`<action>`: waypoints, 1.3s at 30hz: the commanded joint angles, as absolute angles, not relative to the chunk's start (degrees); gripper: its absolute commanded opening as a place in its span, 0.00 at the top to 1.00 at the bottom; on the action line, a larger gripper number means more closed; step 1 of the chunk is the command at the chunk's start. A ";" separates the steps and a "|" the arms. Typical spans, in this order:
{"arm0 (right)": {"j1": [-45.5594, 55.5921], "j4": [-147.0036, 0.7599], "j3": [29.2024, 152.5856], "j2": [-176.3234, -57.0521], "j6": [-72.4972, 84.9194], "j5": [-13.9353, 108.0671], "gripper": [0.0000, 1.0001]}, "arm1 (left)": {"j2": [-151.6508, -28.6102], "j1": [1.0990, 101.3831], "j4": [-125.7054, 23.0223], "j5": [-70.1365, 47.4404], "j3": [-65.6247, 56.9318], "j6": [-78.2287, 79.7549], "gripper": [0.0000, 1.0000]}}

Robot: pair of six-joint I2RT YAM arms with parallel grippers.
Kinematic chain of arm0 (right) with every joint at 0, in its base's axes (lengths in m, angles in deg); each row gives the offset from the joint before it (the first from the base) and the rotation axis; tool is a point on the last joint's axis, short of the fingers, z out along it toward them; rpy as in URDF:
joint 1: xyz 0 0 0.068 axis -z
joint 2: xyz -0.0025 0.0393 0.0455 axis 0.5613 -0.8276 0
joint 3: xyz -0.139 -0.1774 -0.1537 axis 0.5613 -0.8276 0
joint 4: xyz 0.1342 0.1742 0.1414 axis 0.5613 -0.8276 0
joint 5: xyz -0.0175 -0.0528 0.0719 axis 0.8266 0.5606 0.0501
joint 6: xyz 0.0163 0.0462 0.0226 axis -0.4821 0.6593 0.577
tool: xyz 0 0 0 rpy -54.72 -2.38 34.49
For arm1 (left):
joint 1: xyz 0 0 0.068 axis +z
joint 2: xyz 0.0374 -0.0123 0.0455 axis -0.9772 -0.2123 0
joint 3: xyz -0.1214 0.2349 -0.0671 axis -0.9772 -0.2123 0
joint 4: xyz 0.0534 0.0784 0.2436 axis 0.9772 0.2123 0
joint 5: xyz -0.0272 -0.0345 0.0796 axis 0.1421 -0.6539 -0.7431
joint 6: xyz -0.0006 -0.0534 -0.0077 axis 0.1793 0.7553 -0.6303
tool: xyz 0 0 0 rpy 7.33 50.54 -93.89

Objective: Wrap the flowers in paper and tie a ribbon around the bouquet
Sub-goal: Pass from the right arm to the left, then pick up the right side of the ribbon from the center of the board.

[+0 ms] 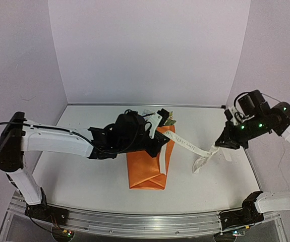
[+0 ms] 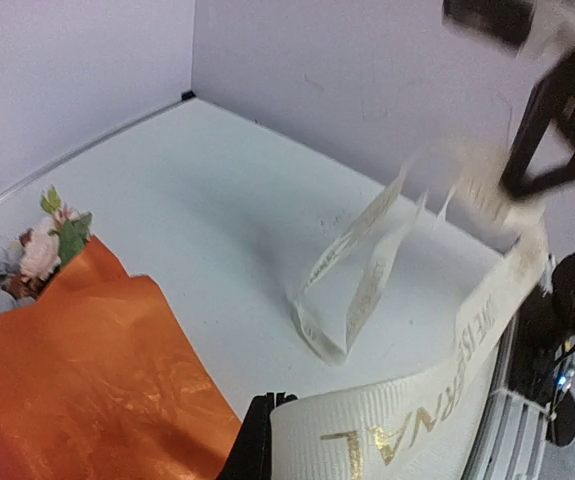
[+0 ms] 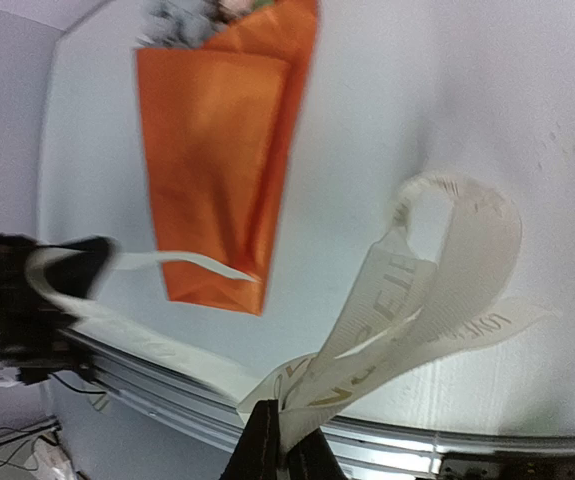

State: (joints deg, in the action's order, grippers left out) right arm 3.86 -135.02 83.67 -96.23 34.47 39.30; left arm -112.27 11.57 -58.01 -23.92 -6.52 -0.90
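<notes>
The bouquet (image 1: 146,169) lies mid-table, an orange paper (image 2: 77,380) wrap with flowers (image 1: 169,120) poking out of its far end. Pale blue and pink blooms (image 2: 47,250) show in the left wrist view. The cream ribbon (image 1: 187,143) with gold lettering stretches from the bouquet to the right. My left gripper (image 1: 161,135) hovers over the wrap's upper right, shut on one stretch of ribbon (image 2: 417,420). My right gripper (image 1: 219,146) is shut on bunched ribbon (image 3: 407,300), and loops dangle below it (image 1: 200,164).
A metal rail (image 1: 134,222) runs along the table's near edge, with both arm bases on it. Pale walls close the back and sides. The white table (image 1: 79,171) shows on either side of the bouquet. The right arm (image 2: 557,110) looms in the left wrist view.
</notes>
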 commanded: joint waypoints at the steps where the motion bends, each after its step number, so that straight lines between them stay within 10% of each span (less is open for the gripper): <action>1: 3.99 -134.32 73.58 -96.08 32.49 45.09 0.84 | -104.19 11.66 -49.34 -32.35 -11.24 2.25 1.00; 7: 3.95 -132.98 65.11 -96.45 31.38 52.83 0.51 | -100.04 11.81 -44.11 -38.14 -16.06 3.63 1.00; 15: 3.99 -128.88 60.08 -100.91 32.47 55.56 0.33 | -98.14 13.79 -39.94 -43.83 -18.33 6.51 1.00; 39: -3.70 -109.00 58.19 -117.91 59.42 55.17 0.49 | -96.65 14.25 -39.03 -44.05 -21.27 8.02 1.00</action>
